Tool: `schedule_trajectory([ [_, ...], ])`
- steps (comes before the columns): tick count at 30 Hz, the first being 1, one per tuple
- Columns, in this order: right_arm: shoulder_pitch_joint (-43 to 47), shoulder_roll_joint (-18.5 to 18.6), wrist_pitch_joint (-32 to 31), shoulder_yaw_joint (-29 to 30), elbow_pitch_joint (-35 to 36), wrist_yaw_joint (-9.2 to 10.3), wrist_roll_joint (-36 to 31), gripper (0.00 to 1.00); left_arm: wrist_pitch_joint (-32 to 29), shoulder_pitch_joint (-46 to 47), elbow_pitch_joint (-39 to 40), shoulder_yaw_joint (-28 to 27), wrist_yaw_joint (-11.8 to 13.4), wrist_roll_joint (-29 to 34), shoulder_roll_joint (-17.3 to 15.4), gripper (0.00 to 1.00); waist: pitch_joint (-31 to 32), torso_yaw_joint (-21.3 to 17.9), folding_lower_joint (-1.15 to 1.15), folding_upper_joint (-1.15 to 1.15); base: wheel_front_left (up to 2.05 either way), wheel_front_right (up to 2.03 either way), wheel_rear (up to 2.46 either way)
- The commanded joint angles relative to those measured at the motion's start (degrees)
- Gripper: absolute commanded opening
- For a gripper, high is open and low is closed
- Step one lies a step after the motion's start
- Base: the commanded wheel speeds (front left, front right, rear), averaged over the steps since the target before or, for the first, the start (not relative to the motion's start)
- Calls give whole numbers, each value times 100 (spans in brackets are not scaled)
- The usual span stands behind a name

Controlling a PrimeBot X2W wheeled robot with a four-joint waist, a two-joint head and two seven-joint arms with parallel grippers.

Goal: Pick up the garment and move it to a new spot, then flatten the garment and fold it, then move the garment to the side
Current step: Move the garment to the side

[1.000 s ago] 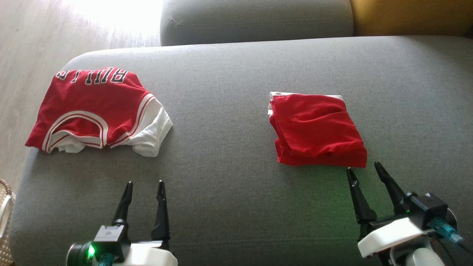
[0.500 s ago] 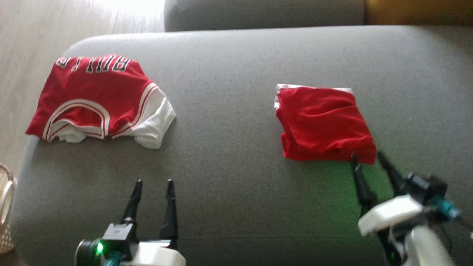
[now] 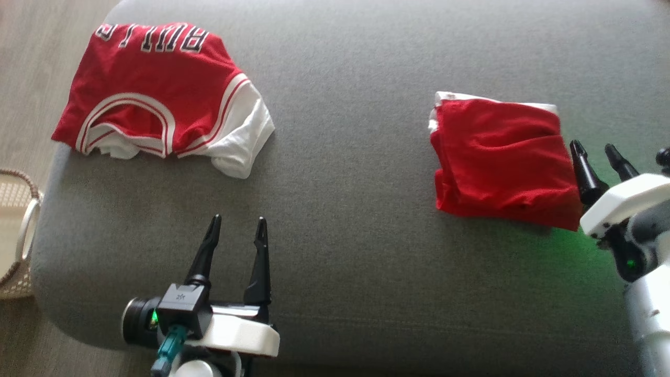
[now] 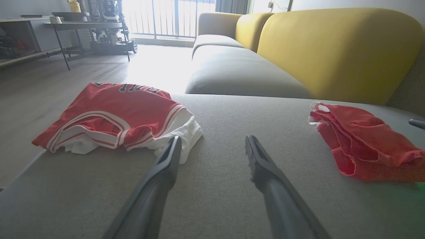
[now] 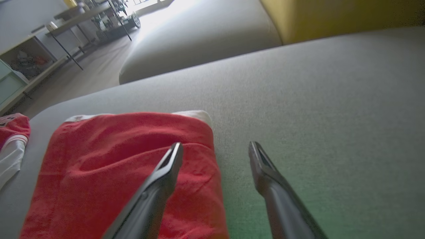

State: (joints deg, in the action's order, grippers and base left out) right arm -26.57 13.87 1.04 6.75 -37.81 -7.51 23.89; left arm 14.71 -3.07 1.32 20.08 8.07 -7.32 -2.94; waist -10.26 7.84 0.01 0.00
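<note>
We see the seat cushion point(image 3: 356, 209) as grey woven cloth, matt and faintly grainy. The folded garment point(image 3: 502, 157) is soft red cloth, matt and creased. The jersey point(image 3: 152, 78) looks smoother, with white banded trim. The left gripper point(image 3: 238, 219) and right gripper point(image 3: 592, 145) have dark, matt, plastic-looking fingers on glossy white shells. The basket point(image 3: 15, 196) is woven wicker, and the floor point(image 4: 49, 83) is pale wood grain.

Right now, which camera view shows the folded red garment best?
The head view: from above, the folded red garment shows almost whole. The right wrist view crops its near part; the left wrist view sees it side-on, cut at the edge.
</note>
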Motion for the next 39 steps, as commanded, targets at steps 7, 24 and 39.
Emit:
schedule_trajectory([
  [7,-371,408,-855,-518,-114,2,806,100,29,357,176,-66,84,-49,6,100,-270,95,-1,0,0,0,0],
  [24,-684,806,-778,-1139,-215,2,1162,0,29,547,211,-54,102,-85,6,100,-483,-293,-1,0,0,0,0],
  [39,-1616,1310,-55,-764,-350,2,538,0,29,980,199,-135,-82,160,6,100,-1129,-1289,-1,0,0,0,0],
])
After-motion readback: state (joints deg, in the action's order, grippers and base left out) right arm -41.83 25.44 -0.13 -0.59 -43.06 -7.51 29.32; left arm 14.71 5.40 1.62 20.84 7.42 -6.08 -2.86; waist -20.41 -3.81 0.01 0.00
